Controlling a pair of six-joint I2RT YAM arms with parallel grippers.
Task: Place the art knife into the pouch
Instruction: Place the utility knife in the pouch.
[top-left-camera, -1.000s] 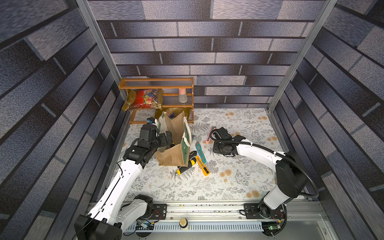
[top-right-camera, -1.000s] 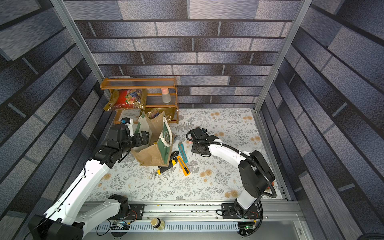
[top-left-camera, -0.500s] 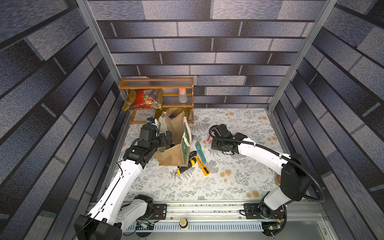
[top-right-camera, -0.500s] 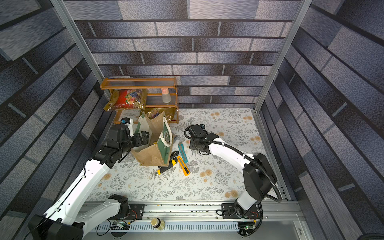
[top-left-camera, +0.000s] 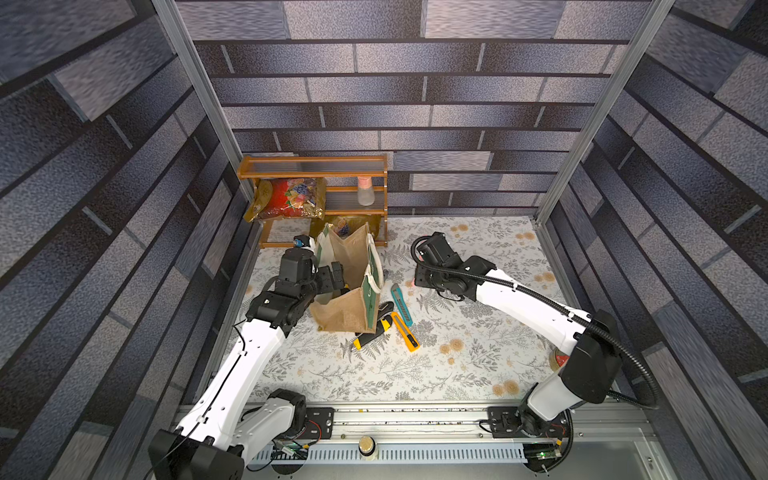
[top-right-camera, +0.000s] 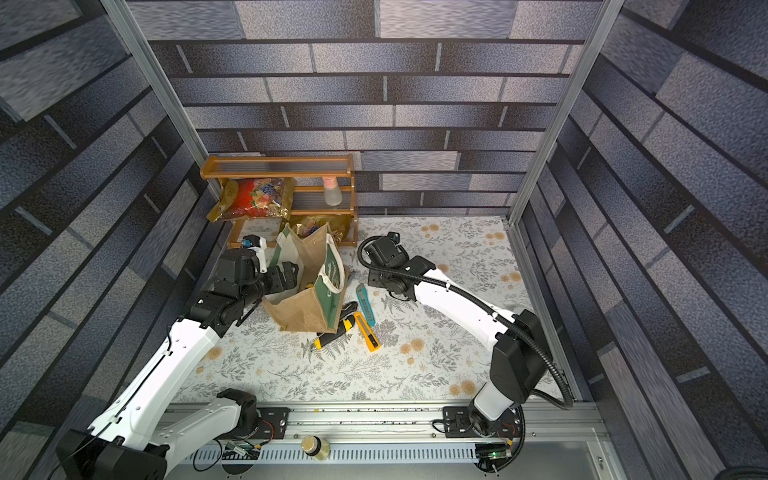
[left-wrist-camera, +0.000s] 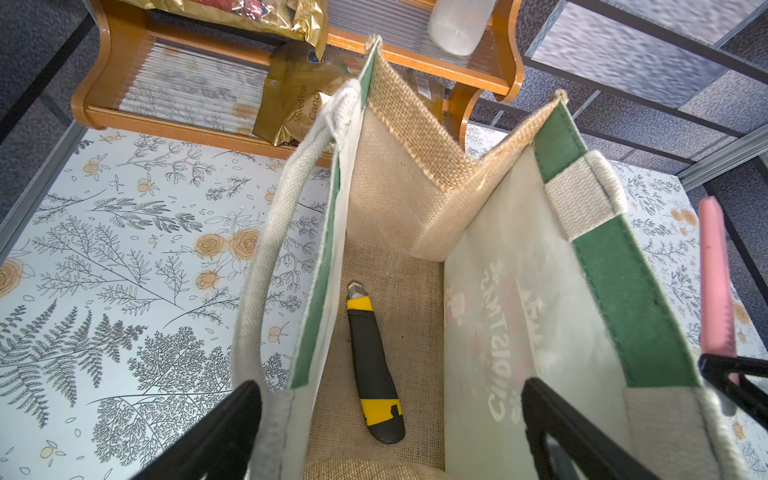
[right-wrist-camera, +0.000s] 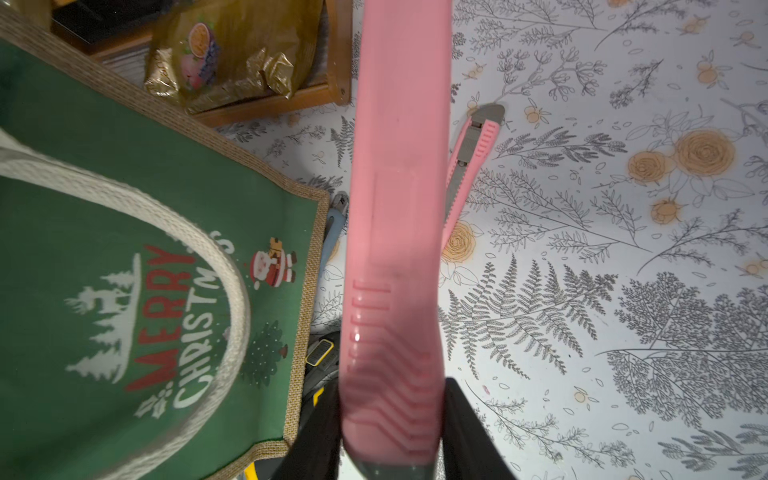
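Now the pink art knife is clamped at its ridged end by the right gripper and held above the table, just beside the green front of the pouch. Since a second ago it has been carried closer to the shelf. The left gripper is kept spread wide at the pouch's mouth, unmoved. A yellow-black knife is seen on the pouch's floor.
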